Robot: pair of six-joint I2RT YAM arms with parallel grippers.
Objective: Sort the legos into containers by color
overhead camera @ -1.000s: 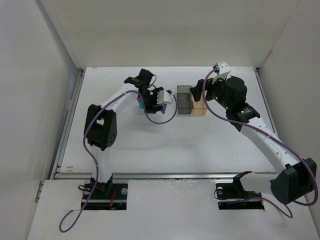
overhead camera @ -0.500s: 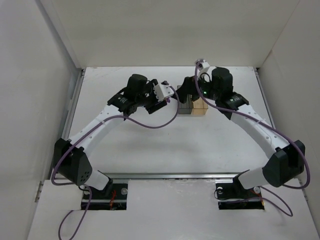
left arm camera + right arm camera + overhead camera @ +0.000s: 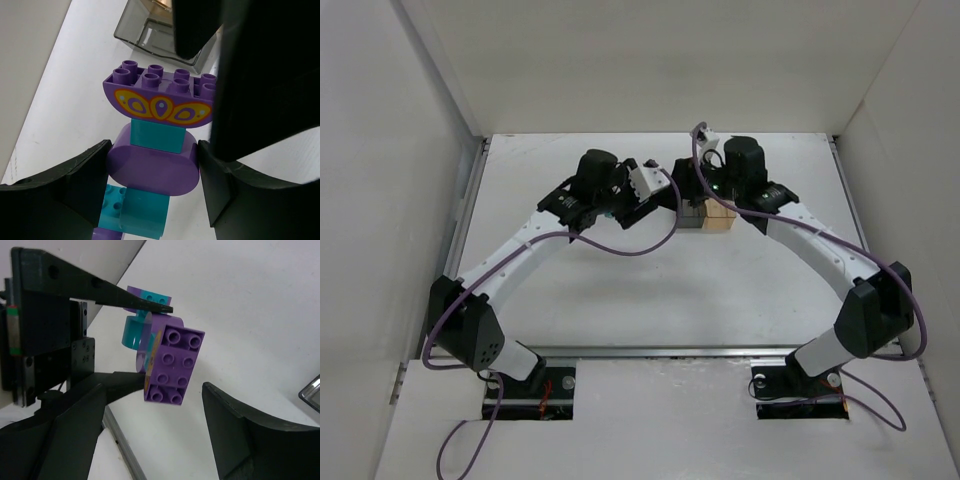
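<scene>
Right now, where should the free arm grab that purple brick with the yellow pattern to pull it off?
Grip the purple brick across its long flat sides, likely from its studded top. The left gripper clamps the rounded piece below, so only that top is free; the open right gripper straddles it.

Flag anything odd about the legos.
Purple and teal legos are joined in one mixed stack, clamped in the left hand, so unsortable as is; the open right hand flanks its patterned purple brick.
</scene>
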